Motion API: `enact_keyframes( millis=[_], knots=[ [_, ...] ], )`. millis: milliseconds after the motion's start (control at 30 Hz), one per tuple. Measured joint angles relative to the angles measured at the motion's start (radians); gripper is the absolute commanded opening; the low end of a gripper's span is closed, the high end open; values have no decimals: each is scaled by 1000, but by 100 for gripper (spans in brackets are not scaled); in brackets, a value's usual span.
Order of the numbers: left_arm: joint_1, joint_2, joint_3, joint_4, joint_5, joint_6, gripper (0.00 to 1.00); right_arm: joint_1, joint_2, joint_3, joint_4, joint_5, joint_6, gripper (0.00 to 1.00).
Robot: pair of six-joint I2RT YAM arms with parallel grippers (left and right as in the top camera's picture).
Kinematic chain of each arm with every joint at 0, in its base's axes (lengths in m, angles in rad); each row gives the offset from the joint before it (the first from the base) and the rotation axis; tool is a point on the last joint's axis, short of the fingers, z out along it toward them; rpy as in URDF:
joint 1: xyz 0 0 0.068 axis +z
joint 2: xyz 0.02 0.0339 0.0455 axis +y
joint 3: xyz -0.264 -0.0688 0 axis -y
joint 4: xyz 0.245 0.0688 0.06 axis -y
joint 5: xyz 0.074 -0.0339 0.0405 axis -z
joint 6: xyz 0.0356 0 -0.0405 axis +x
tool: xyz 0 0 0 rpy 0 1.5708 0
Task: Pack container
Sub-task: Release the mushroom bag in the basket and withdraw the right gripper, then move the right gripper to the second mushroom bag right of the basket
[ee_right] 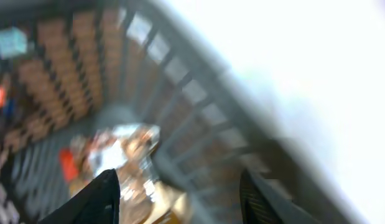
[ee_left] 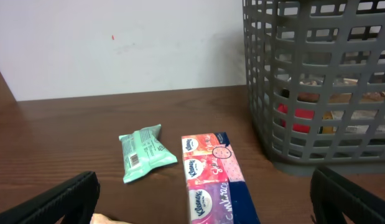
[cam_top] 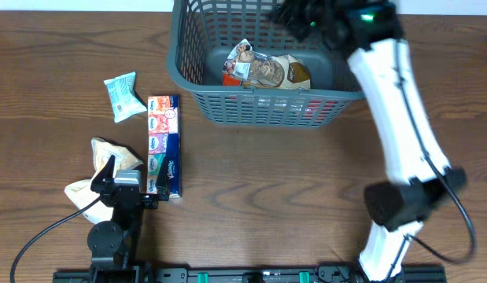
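**Left gripper open behind a tissue pack; basket far up the frame, right gripper over it**

Overhead view of a wooden surface. One dark grey basket sits at the top centre of the frame. Inside it lie snack packets, at least two. Their overlap hides the exact count.

Loose things lie on the left side of the frame:
- One long tissue pack, its long axis running up and down the frame.
- One mint-green wipes packet, just above and left of the tissue pack.
- A crumpled cream packet, partly under the left arm. Whether it is one packet or two cannot be told.

The left gripper is at the lower left, fingers spread wide and holding nothing. In its wrist view the tissue pack lies directly ahead between the fingers, pointing lengthwise away from them. The basket stands beyond it to the upper right.

The right gripper hangs above the basket's upper right corner. Its wrist view is blurred, but the fingers stand apart with nothing seen between them.

The left arm is plainly nearer the loose things. Any of them would likely have to travel up and to the right to reach the basket.
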Motion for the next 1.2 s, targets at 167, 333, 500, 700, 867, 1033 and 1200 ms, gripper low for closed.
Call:
enact_keyframes(
  millis=[167,333,500,700,867,1033,1200],
  knots=[
    [0,0,0,0,0,0,99,-103,-143,20,50,60,108,42],
    [0,0,0,0,0,0,99,-274,-170,27,29,92,195,35],
    [0,0,0,0,0,0,99,-428,-134,23,9,91,224,33],
    [0,0,0,0,0,0,99,-514,-124,21,2,73,218,29],
    [0,0,0,0,0,0,99,-521,-124,21,-20,53,201,30],
    [0,0,0,0,0,0,99,-521,-123,21,-39,45,196,31],
    [0,0,0,0,0,0,99,-521,-123,21,-48,41,194,31]
  ],
)
